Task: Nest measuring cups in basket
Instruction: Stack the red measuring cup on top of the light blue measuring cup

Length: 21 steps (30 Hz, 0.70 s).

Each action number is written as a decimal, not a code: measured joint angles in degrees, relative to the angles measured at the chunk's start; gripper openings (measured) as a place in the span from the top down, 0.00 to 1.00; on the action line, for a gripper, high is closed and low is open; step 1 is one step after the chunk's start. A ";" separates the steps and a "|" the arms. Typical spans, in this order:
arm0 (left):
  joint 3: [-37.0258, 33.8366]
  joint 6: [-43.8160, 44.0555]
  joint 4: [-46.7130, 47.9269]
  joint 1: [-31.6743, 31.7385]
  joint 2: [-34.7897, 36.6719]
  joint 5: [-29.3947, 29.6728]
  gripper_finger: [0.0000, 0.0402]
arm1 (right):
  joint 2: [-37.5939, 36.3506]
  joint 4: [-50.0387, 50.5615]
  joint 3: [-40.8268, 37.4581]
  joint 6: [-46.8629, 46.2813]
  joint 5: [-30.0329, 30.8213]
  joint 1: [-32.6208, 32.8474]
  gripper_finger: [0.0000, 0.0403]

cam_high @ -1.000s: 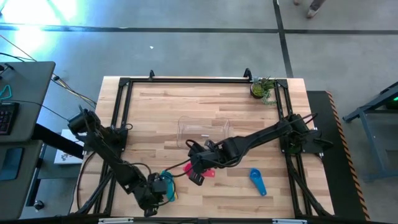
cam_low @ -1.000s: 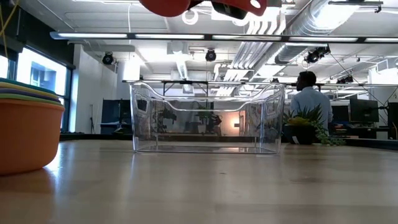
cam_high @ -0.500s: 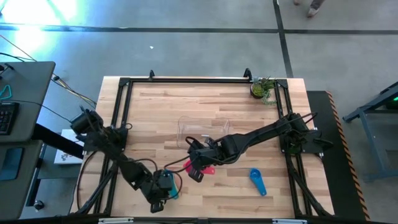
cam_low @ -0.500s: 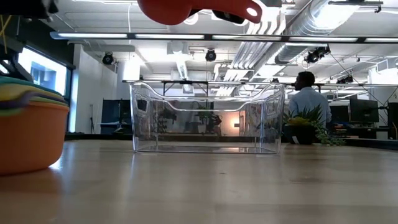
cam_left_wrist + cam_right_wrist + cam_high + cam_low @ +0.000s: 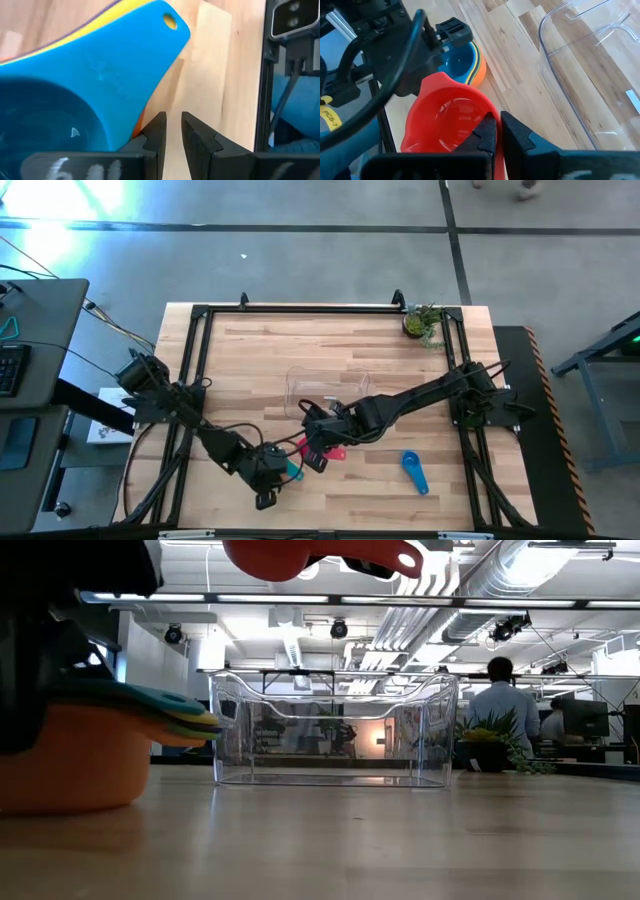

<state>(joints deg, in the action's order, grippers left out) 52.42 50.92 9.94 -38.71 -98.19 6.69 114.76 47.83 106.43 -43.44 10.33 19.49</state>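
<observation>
A nested stack of cups [image 5: 287, 467] stands on the table near the front edge. It has an orange bowl at the bottom [image 5: 70, 760] and a teal cup on top [image 5: 100, 65]. My left gripper [image 5: 172, 131] is slightly open and sits low at the stack's near-left side [image 5: 270, 475]. My right gripper [image 5: 497, 125] is shut on the coral cup [image 5: 442, 117] and holds it high above the table [image 5: 275, 555], in front of the clear basket [image 5: 327, 393]. A blue cup [image 5: 413, 471] lies flat on the table to the right. My left gripper touches the stack with the outer side of one finger [image 5: 152, 135], low on the wall of the orange bottom cup [image 5: 139, 125]. The fingers come in steeply downward from the table's near-left side. The stack rests upright on the table. My right gripper pinches the coral cup between its two fingers by the handle, close to the bowl [image 5: 487, 117]. The cup is lifted clear and about level, its bowl open upward. The handle's free end with the hole [image 5: 405, 555] sticks out toward the table's right.
The basket [image 5: 330, 730] stands on the table's middle with bare wood around it. A small potted plant [image 5: 422, 321] sits at the far right corner. Black frame rails [image 5: 190, 360] run along the table's edges. People [image 5: 497, 700] are in the room behind.
My left gripper has moved toward the table's right and far side. It has slid the cup stack along the table toward the right gripper. The stack has turned about, and its handles now point to the right in the low view. My right gripper has kept the coral cup nearly still.
</observation>
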 joint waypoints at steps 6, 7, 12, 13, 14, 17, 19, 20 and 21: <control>0.15 -0.13 -1.07 0.91 0.00 -0.66 0.87 | 0.00 0.05 0.00 -0.09 0.00 -0.13 0.99; 0.34 -0.15 -0.94 0.82 0.00 -1.35 0.87 | 0.00 0.05 0.00 -0.10 -0.01 -0.23 0.99; 2.08 -0.13 -1.01 -0.98 0.81 -4.15 0.87 | 0.00 0.09 0.00 -1.58 -0.05 -0.50 0.99; 2.24 -0.15 -0.83 -1.49 1.12 -4.15 0.87 | 0.00 0.04 0.00 -1.80 -0.04 -0.50 0.99; 2.31 -0.13 -0.45 -2.04 1.71 -4.16 0.87 | 0.00 0.00 0.00 -2.28 -0.04 -0.50 0.99; 2.64 -0.06 -0.46 -3.39 3.83 -4.16 0.87 | 0.00 -0.48 0.00 -3.03 -0.04 -0.52 0.99; 2.58 0.25 1.96 -4.31 5.81 -4.05 0.87 | 0.00 -1.92 0.01 -4.01 -0.04 -0.42 0.99; 2.59 0.64 2.79 -4.63 6.78 -3.77 0.87 | 0.00 -2.66 0.02 -4.32 -0.03 -0.34 0.99; 2.60 0.90 4.21 -4.99 7.82 -3.44 0.87 | 0.00 -3.58 0.02 -4.38 -0.04 -0.28 0.99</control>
<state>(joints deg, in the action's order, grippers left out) 55.02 51.82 14.15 -43.70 -90.37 3.25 114.76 44.25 106.45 -47.82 10.28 19.21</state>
